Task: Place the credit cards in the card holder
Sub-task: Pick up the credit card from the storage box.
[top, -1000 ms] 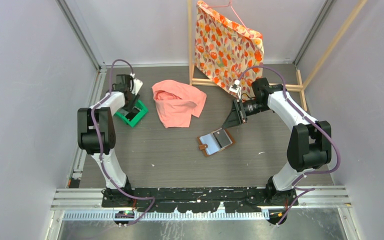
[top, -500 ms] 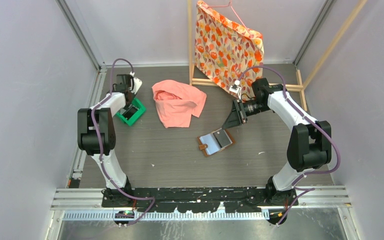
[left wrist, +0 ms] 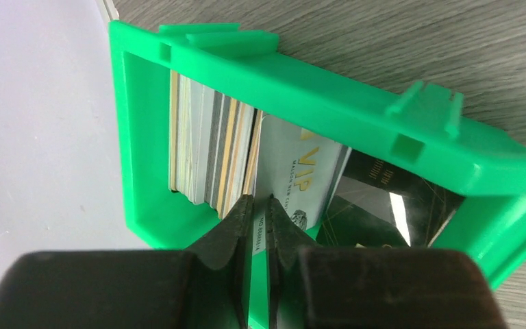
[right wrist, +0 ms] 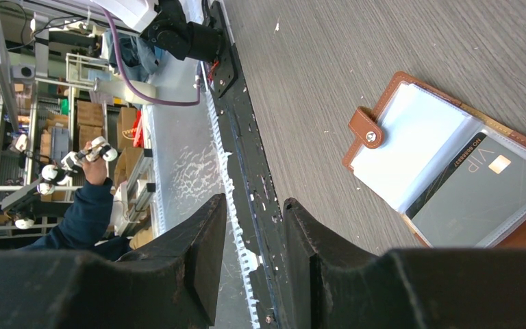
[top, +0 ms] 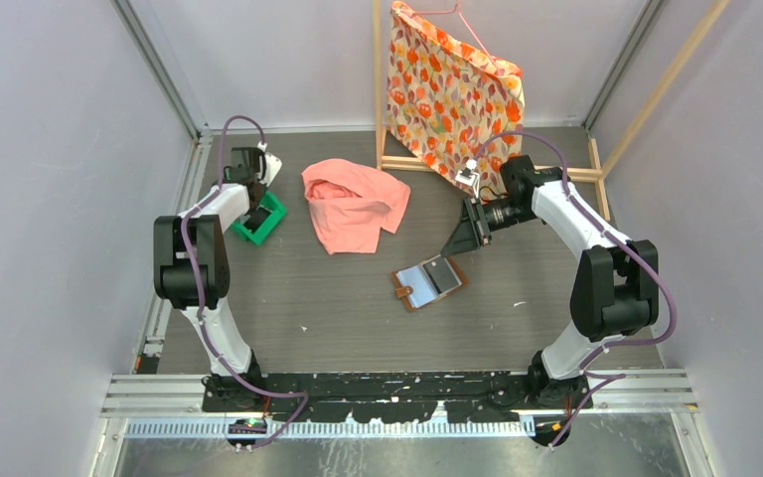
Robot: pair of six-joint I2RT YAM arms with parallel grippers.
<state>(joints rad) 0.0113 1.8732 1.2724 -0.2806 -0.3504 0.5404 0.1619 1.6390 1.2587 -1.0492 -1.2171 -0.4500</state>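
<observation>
The green tray (left wrist: 301, 68) holds several credit cards (left wrist: 209, 151) standing on edge, a grey VIP card (left wrist: 301, 171) leaning beside them and a dark card (left wrist: 383, 199) lying flat. My left gripper (left wrist: 259, 200) is down in the tray (top: 270, 221), its jaws pinched on the near edge of the grey VIP card. The brown card holder (top: 427, 283) lies open mid-table, with one grey card (right wrist: 479, 192) in a clear pocket. My right gripper (right wrist: 255, 202) hangs open and empty above the table, just behind the card holder (right wrist: 438, 110).
A pink cloth (top: 353, 204) lies between tray and card holder. A floral cloth (top: 452, 89) hangs on a wooden rack at the back. The left wall (left wrist: 34, 137) is close beside the tray. The black base rail (right wrist: 240, 137) runs along the near edge.
My left gripper's jaws have closed onto the grey card inside the tray, and the tray has shifted slightly toward the back left. The right arm has not moved.
</observation>
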